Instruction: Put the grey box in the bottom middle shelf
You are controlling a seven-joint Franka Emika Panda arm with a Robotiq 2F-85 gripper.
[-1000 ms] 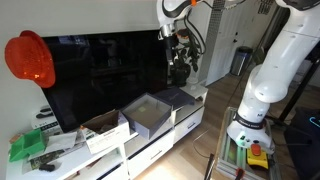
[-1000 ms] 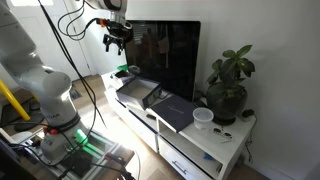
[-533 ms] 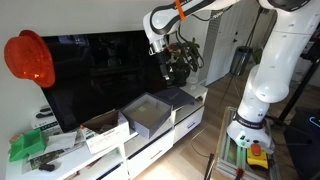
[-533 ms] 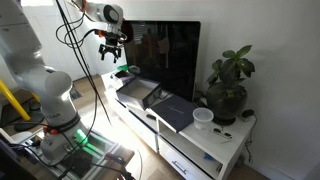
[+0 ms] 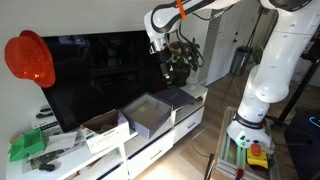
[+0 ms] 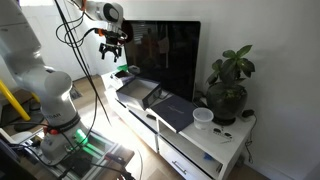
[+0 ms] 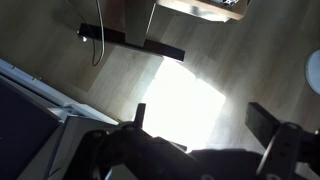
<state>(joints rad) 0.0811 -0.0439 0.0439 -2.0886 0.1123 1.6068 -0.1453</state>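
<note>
task barely begun, by my read. grey box (image 5: 150, 113) sits on top of the white tv bench (image 5: 152, 150), between a charcoal box (image 5: 179, 97) and a white-sided box w/ brown contents (image 5: 104, 131), in front of the tv (image 5: 100, 75). it is not gripped and not lowered. gripper (image 5: 170, 76) hangs high up, over the floor in front of the bench as far as i can judge, well apart from the grey box. claw is wide w/ nothing in it: wrist view has both fingers (image 7: 140, 113) spread, only sunlit wood floor (image 7: 185, 85) between them. left to do, i reckon: drop to the box, grip a wall, lift it off the top, bring it round to the bench front, slide it into the bottom middle shelf. can't pick out that opening for sure in any view, since the bench front is seen at a slant. view diffs: an exterior view gives the boxes in a clear row, plus a red hat (image 5: 30, 58) beside the tv. an exterior view from elsewhere adds a potted plant (image 6: 228, 88) and a white cup (image 6: 203, 118) at the bench end. there the boxes are harder to tell apart. wrist view shows parts of the dark boxes and the bench edge at lower left, plus floor and a dangling cable (image 7: 96, 45).
</note>
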